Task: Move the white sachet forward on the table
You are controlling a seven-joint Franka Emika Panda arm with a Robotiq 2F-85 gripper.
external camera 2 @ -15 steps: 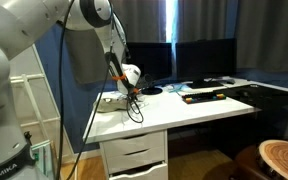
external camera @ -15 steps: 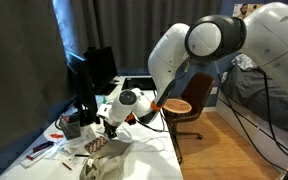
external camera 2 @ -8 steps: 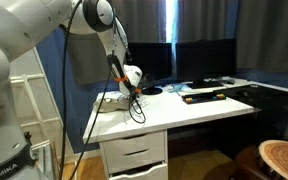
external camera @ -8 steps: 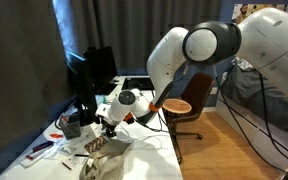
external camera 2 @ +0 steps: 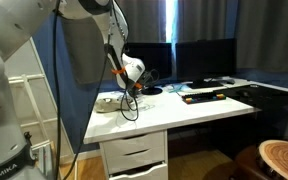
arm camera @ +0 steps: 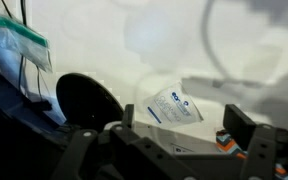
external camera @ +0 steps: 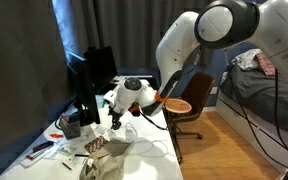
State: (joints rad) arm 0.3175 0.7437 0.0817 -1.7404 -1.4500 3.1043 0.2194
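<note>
While your gripper [arm camera: 181, 122] hangs low over the table [arm camera: 134, 40], its fingers [arm camera: 239, 125] stand wide apart and grip nothing. The sachet [arm camera: 174, 106] lies flat on the white top, just ahead of the gap and in line with it, and seems to touch neither finger. Reason for the pose, as a judgement: the fingers have just opened and you are rising away, leaving the sachet on the table. Reason for the sachet's place, likewise judged: it rests on bare top with room around it to travel. Count, wrist view: sachet, one, white with blue print; fingers, two; black round object [arm camera: 89, 100], one, near the sachet; clear bag [arm camera: 14, 40] with a green strip, one, well apart in the upper corner. Count, exterior views: arm [external camera: 184, 45], one, bent down over the table's cluttered end; chair [external camera: 189, 105], one, brown, beside the table; round slice, one, wooden, on the chair's seat. The sachet is too small to pick out in either exterior view.
</note>
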